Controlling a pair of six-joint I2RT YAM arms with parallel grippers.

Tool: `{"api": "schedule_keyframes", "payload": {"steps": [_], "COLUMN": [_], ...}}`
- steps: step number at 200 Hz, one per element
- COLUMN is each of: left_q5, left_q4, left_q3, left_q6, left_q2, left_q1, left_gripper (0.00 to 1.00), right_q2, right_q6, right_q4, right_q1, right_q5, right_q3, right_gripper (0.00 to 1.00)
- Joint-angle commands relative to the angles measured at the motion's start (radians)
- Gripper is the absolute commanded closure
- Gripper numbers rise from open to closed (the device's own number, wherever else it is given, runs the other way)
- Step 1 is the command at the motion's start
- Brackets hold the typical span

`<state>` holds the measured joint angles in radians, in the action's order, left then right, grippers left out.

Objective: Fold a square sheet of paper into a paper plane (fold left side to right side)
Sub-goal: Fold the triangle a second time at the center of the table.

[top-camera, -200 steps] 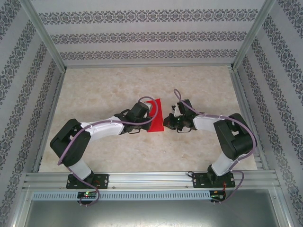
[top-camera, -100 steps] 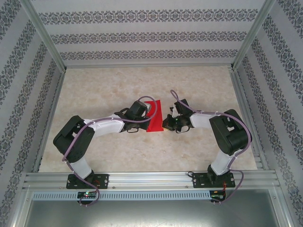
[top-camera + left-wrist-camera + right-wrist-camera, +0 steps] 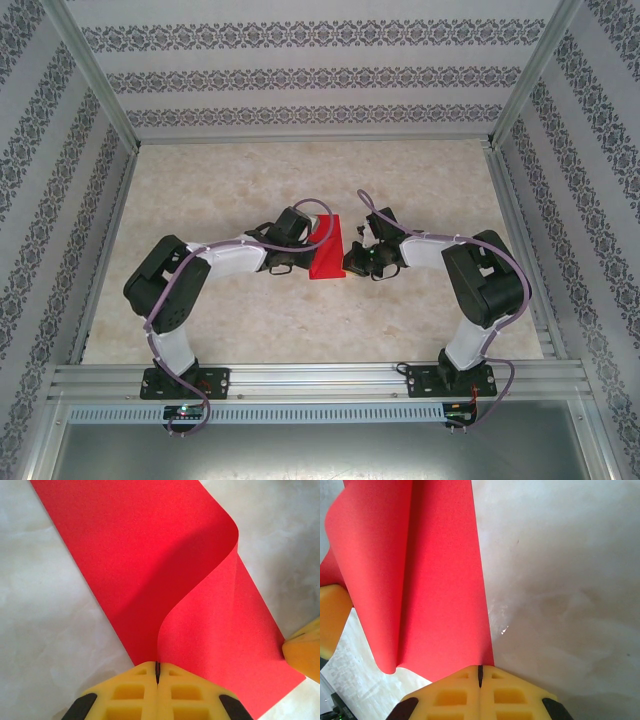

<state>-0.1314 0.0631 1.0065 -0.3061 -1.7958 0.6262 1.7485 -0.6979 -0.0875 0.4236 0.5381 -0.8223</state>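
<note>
The paper [image 3: 325, 258] lies mid-way across the table [image 3: 210, 190], one half curled over. The left gripper [image 3: 157, 669], at the paper's 9 o'clock, is closed and pinching the curled flap. The right gripper [image 3: 480, 672], at 4 o'clock, is closed with its tips on the paper's edge.

The square sheet of paper [image 3: 150, 555] is thin, smooth, matt red. The table [image 3: 560, 580] looks like pale marbled stone with a faint sheen. The left gripper [image 3: 157, 667] and right gripper [image 3: 480, 670] have matt yellow moulded plastic fingers [image 3: 142, 677].
</note>
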Motion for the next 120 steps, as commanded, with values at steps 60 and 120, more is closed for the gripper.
{"api": "schedule_keyframes", "payload": {"steps": [60,120], "left_q5": [-0.022,-0.021], "left_q4": [-0.012,-0.008], "left_q3": [0.048,0.058], "left_q6": [0.026,0.027], "left_q2": [-0.053,-0.071], "left_q1": [-0.019,-0.019], "left_gripper": [1.00,1.00], "right_q2": [0.034,0.039], "right_q6": [0.041,0.046], "right_q4": [-0.070,-0.079], "right_q1": [0.017,0.020], "right_q5": [-0.031,-0.030], "right_q3": [-0.024,-0.031], "right_gripper": [1.00,1.00]}}
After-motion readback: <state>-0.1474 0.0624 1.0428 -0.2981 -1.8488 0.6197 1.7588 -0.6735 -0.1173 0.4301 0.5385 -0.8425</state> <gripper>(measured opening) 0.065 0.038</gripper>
